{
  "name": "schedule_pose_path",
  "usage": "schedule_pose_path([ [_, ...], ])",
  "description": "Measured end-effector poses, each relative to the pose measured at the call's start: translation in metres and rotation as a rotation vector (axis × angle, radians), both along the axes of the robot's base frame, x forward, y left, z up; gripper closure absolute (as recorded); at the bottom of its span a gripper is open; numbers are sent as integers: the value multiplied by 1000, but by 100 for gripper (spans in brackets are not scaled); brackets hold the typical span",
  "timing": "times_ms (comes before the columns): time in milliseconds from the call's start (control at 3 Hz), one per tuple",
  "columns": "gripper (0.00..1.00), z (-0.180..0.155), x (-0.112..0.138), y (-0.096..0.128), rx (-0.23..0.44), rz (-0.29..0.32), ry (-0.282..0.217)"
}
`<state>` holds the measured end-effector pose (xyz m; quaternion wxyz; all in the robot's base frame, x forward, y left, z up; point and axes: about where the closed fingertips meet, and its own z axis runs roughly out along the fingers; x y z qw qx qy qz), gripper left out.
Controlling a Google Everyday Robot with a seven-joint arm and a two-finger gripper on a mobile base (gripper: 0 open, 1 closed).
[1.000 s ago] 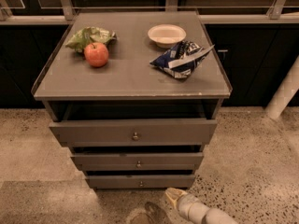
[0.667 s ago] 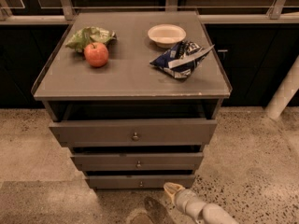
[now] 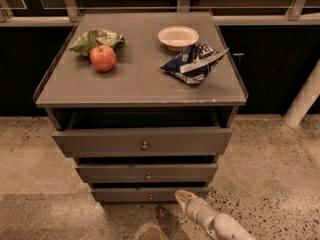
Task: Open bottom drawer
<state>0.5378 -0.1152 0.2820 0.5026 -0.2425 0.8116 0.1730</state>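
The bottom drawer (image 3: 150,194) is the slimmest grey-brown front of three, low on the cabinet, with a tiny round knob (image 3: 150,197) at its centre. It sits slightly recessed under the middle drawer (image 3: 147,173) and the wide top drawer (image 3: 144,141). My gripper (image 3: 183,197) comes up from the lower right on a pale arm. Its tan tip is just right of the bottom drawer's knob, close to the front panel.
On the cabinet top (image 3: 140,79) lie a red apple (image 3: 103,58), a green bag (image 3: 95,38), a white bowl (image 3: 178,36) and a blue chip bag (image 3: 192,64). A white post (image 3: 302,101) stands at the right. Speckled floor surrounds the cabinet.
My gripper has moved forward and a little left, closer to the bottom drawer's front. The drawers have not moved.
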Motion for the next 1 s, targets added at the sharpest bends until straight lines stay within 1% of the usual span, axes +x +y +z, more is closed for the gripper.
schedule_pose_path([
  [333,100,-7,6,-2,-16,2,-11],
  [667,100,-22,38,-20,-41,-39,-51],
  [1000,100,-24,43,-26,-44,-51,-53],
])
